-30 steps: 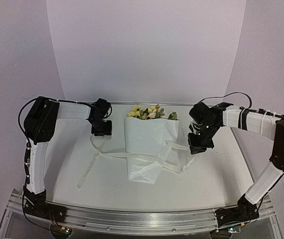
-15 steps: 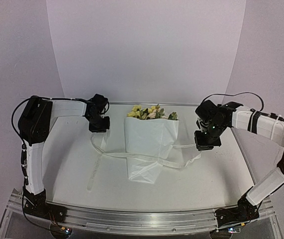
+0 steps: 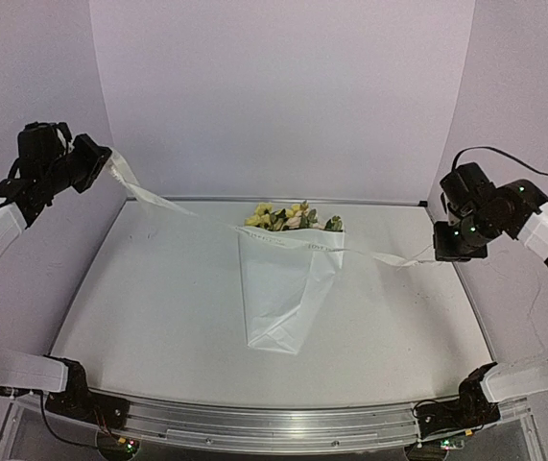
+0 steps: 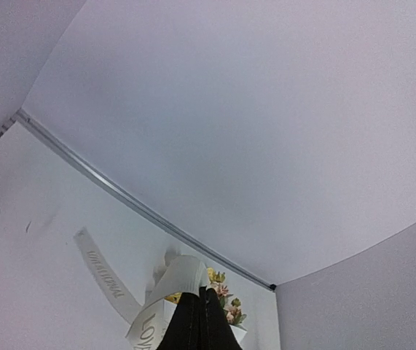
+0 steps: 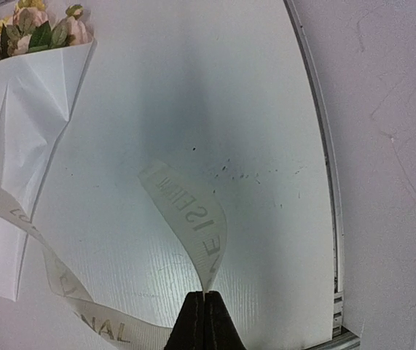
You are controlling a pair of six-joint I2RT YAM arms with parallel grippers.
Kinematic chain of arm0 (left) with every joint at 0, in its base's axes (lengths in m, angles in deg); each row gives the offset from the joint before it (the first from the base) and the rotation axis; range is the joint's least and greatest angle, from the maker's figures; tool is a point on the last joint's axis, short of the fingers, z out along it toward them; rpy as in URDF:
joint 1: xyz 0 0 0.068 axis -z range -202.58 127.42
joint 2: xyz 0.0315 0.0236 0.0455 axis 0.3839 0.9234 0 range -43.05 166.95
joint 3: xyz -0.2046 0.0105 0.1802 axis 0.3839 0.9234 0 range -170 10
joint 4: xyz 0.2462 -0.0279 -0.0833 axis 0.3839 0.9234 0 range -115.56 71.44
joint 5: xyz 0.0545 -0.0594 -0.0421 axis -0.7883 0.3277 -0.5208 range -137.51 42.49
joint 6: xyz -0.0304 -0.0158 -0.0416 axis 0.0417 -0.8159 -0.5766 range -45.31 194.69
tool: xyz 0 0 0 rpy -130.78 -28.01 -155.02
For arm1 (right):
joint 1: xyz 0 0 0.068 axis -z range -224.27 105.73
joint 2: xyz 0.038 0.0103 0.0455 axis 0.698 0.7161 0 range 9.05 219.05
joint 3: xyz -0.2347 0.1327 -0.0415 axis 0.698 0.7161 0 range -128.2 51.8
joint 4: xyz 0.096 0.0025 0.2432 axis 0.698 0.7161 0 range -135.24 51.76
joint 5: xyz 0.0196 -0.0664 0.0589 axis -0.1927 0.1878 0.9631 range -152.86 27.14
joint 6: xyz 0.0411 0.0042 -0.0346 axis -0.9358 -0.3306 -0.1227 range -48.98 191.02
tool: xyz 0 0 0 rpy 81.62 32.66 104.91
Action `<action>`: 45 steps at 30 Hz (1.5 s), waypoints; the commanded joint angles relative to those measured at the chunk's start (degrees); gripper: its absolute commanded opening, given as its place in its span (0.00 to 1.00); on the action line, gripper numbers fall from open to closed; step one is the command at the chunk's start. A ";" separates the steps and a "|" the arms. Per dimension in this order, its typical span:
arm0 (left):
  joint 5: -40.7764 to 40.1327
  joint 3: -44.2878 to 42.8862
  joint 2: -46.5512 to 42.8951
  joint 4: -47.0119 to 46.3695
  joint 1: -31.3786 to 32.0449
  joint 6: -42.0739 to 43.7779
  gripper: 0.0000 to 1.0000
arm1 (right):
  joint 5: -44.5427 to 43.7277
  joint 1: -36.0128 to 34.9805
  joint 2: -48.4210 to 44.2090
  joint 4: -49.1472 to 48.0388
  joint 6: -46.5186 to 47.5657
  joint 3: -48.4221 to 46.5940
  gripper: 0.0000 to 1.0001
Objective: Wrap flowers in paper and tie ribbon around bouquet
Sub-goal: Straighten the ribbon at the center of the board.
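The bouquet (image 3: pixel 281 288) is lying in the middle of the desk (image 3: pixel 158 317). Its paper (image 3: pixel 275 312) cone is narrowing toward the near edge, and the flowers (image 3: pixel 288 217) are peeking out at the far, wide end. The ribbon (image 3: pixel 182 209) is crossing over the cone just below the blooms and rising away on both sides. I cannot tell whether it is also passing underneath.

The left hand (image 3: pixel 104 159) is hanging high at the far left, beyond the desk's side and close to the wall (image 3: pixel 24 77). It is pinching the ribbon near 1 end, its 2 fingers pressed together. In its wrist view the strip is curling over the fingertips and a loose lettered tail is sticking out to the left.

The right hand (image 3: pixel 440 255) is hovering over the desk's right edge, lower than the left hand. It is gripping the other end with its fingers clamped tight on the strip. In its wrist view a short lettered tail is arching away from the pinch.

Between the 2 hands the ribbon is hanging fairly taut, clear of the desk on either side of the bouquet.
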 commanded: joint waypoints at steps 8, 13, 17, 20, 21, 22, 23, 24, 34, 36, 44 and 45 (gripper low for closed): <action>-2.37 21.85 -11.46 6.52 -0.80 -19.00 0.00 | -8.39 0.36 -9.97 10.92 0.37 3.35 0.00; -6.55 31.99 -11.12 9.04 -1.09 -18.19 0.02 | -9.23 1.28 -8.61 10.94 -1.61 8.73 0.00; -7.18 37.70 -7.83 6.30 -1.59 -18.65 0.05 | -10.14 2.18 -5.47 10.61 -2.87 12.58 0.00; -7.21 38.38 -4.27 5.16 -1.59 -17.37 0.23 | -9.39 2.96 -3.19 9.10 -4.57 15.19 0.00; -7.23 38.21 -3.47 4.81 -1.58 -16.49 0.34 | -9.09 3.21 -2.66 8.32 -5.00 16.12 0.00; -7.26 37.93 -3.12 4.53 -1.60 -15.58 0.47 | -9.00 3.63 -2.22 7.82 -5.36 16.71 0.00; -7.28 37.54 -2.89 4.30 -1.61 -14.51 0.57 | -9.11 3.99 -1.87 7.55 -5.64 17.10 0.00; -7.28 37.05 -2.67 4.12 -1.61 -13.21 0.66 | -9.35 4.40 -1.50 7.32 -5.85 17.46 0.00; -8.16 34.19 4.38 2.94 -1.52 -11.13 0.73 | -10.26 8.91 0.87 7.07 -8.40 18.15 0.00; -5.63 34.26 6.11 1.56 -1.49 -12.13 0.69 | -10.58 9.76 0.90 7.05 -8.56 18.52 0.00; -5.16 32.95 8.24 0.56 0.34 -12.92 0.68 | -10.75 14.97 0.05 7.48 -8.61 19.67 0.00; -6.18 32.63 8.96 0.91 0.82 -12.54 0.68 | -9.95 16.08 -0.08 7.68 -8.66 19.64 0.00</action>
